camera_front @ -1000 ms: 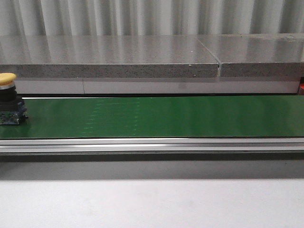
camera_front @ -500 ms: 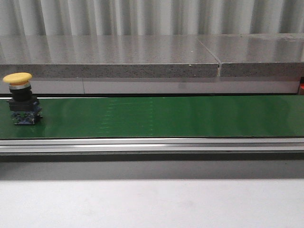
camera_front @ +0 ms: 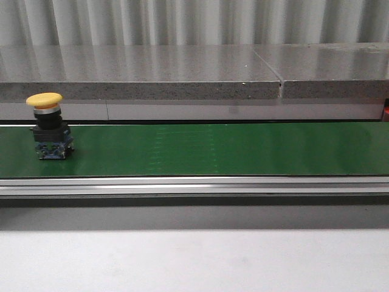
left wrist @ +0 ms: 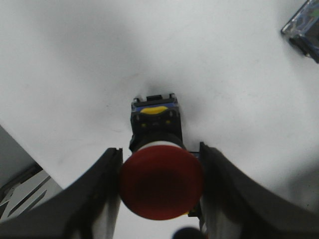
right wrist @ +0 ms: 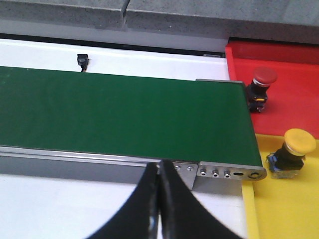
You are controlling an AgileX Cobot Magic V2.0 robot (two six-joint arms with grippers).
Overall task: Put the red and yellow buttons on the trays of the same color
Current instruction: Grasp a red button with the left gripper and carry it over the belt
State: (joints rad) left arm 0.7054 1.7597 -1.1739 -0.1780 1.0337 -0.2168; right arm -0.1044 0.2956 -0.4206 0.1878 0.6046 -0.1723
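A yellow button (camera_front: 48, 125) with a black and blue base stands upright on the green belt (camera_front: 213, 149) near its left end. In the left wrist view a red button (left wrist: 160, 181) sits between my left gripper's (left wrist: 159, 152) fingers, which press both sides of its cap; its base (left wrist: 154, 107) points at the white table. My right gripper (right wrist: 160, 167) is shut and empty above the belt's near rail. Beyond the belt's end, a red tray (right wrist: 289, 59) holds a red button (right wrist: 260, 84) and a yellow tray (right wrist: 289, 209) holds a yellow button (right wrist: 294, 149).
A grey stone ledge (camera_front: 182, 73) runs behind the belt. An aluminium rail (camera_front: 194, 185) edges its front, with white table (camera_front: 194, 261) nearer. A blue-black part of another object (left wrist: 304, 27) shows at the edge of the left wrist view. A small black part (right wrist: 82, 60) sits behind the belt.
The yellow button on the belt has travelled to the right, from the frame's left edge to well inside the view.
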